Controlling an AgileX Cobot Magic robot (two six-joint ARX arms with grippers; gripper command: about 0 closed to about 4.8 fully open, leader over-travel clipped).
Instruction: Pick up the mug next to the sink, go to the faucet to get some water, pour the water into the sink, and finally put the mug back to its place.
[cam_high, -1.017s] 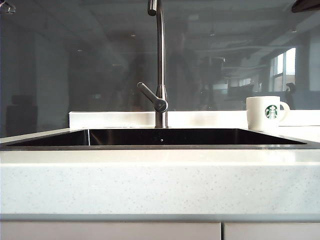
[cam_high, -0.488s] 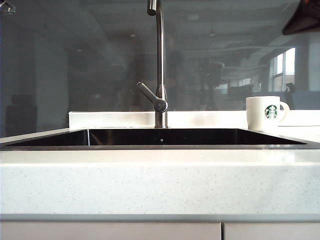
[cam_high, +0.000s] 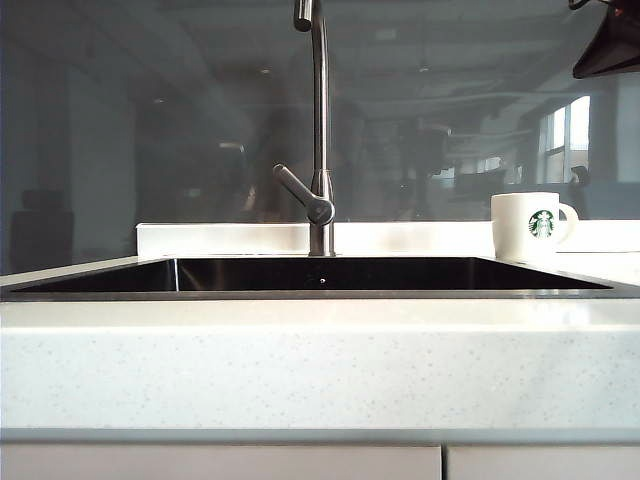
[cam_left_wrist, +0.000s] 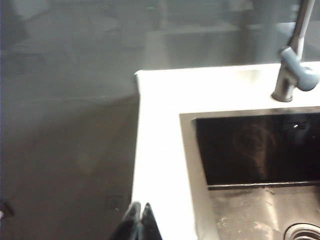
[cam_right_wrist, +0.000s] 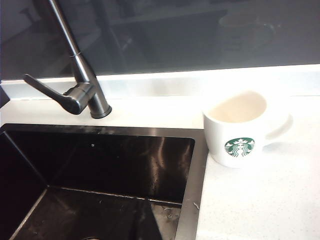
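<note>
Mug (cam_right_wrist: 241, 131) upright at counter's back right corner beside sink (cam_right_wrist: 197, 165), handle outward; my right gripper (cam_high: 610, 45) nearer, above it, jaws together; left gripper (cam_left_wrist: 140, 222) closed, far side.

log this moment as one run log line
phase: approach | mug: upright on counter right of sink, untouched | faucet: no water | left gripper: shut | right gripper: shut

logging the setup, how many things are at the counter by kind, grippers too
mug: 1
faucet: 1
sink: 1
left gripper: 1, shut, near the sink's left counter
right gripper: 1, shut, above the mug
total: 5
</note>
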